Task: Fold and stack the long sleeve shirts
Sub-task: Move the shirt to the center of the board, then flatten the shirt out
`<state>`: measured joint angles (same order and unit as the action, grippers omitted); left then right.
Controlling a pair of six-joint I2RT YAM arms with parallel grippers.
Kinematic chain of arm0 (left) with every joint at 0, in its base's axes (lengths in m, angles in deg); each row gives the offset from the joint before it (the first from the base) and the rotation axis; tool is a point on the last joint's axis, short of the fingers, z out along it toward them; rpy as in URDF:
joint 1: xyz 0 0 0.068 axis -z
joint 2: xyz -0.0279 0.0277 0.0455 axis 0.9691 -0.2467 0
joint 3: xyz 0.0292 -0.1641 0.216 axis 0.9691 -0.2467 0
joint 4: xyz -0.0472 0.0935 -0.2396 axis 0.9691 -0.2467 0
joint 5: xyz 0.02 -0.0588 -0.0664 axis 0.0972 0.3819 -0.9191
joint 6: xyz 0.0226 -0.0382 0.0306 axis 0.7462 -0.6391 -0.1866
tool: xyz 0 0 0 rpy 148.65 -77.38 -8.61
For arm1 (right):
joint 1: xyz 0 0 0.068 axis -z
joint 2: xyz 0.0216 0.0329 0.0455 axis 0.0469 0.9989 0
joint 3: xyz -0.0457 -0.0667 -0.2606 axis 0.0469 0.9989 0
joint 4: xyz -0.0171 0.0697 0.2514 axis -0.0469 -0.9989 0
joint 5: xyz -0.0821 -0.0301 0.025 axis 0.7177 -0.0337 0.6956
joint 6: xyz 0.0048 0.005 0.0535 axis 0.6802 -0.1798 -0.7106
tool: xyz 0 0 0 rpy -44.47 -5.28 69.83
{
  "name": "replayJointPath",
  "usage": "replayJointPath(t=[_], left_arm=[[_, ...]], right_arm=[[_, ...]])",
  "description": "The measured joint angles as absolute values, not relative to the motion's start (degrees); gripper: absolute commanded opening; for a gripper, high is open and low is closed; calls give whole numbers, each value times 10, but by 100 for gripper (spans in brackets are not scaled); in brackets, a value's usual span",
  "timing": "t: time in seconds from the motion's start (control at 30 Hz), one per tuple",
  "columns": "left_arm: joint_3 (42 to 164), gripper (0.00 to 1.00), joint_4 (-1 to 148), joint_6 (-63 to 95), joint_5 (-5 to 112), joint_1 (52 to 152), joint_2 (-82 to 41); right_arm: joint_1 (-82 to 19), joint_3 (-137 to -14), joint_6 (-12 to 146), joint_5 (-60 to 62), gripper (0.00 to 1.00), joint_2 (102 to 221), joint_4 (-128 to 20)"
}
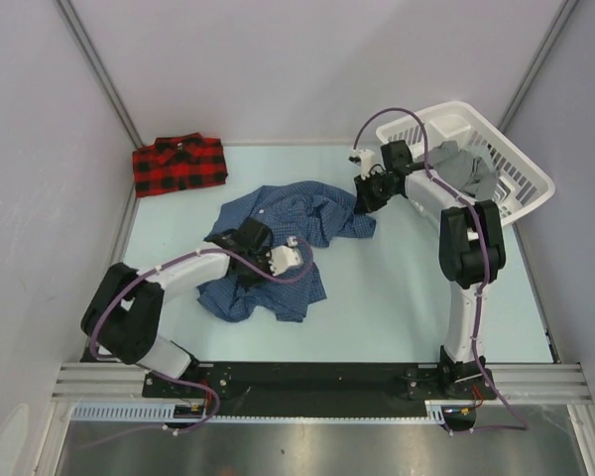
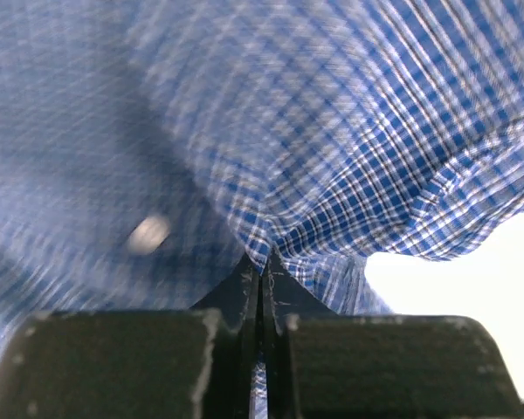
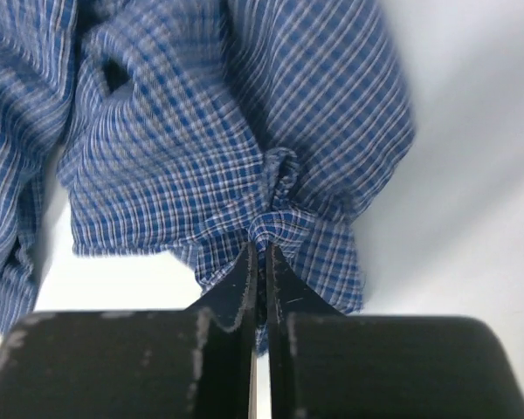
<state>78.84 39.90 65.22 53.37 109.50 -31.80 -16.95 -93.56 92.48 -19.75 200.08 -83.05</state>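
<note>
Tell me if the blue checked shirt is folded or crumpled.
Crumpled: the blue checked shirt lies in a bunched, uneven heap, left tool and right tool each pinching it.

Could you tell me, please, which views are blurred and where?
Left wrist view: the crumpled dark blue fine-check cloth shirt is smeared in the frame's left half, a white button a pale blob, sharper at right. Right wrist view: crisp at the pinched fold, soft at the upper right edge. Top external view: sharp, evenly lit.

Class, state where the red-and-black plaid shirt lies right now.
In the top view, the red-and-black plaid shirt lies folded at the far-left corner of the table, apart from the crumpled blue checked shirt at the centre.
</note>
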Motion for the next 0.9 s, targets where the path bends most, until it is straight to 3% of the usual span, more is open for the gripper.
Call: replayJointPath(t=[0.17,0.37,0.53,0.6,0.67,0.7,0.73,0.8,0.9], left_arm=[[832,0,354,635,484,955,-251],[901,0,316,623,423,778,-112],[918,3,326,578,425,682,-132],[941,11,331,550,443,662,-193],[988,30,333,520,468,651,-278],[1013,42,333,509,476,648,-319],[1037,64,332,500,481,644,-353],[1062,93,334,495,465,640,-387],[1053,98,324,522,431,643,-363]], right_arm=[[-131,-864,918,-236,0,1941,-856],[-50,-797,889,-272,0,1736,-872],[-55,-796,875,-291,0,1590,-840],[-68,-799,870,-293,0,1576,-823],[-81,-800,864,-293,0,1583,-805],[-89,-800,861,-292,0,1598,-799],[-93,-800,859,-290,0,1609,-797],[-99,-799,854,-283,0,1635,-794],[-105,-794,845,-271,0,1656,-789]])
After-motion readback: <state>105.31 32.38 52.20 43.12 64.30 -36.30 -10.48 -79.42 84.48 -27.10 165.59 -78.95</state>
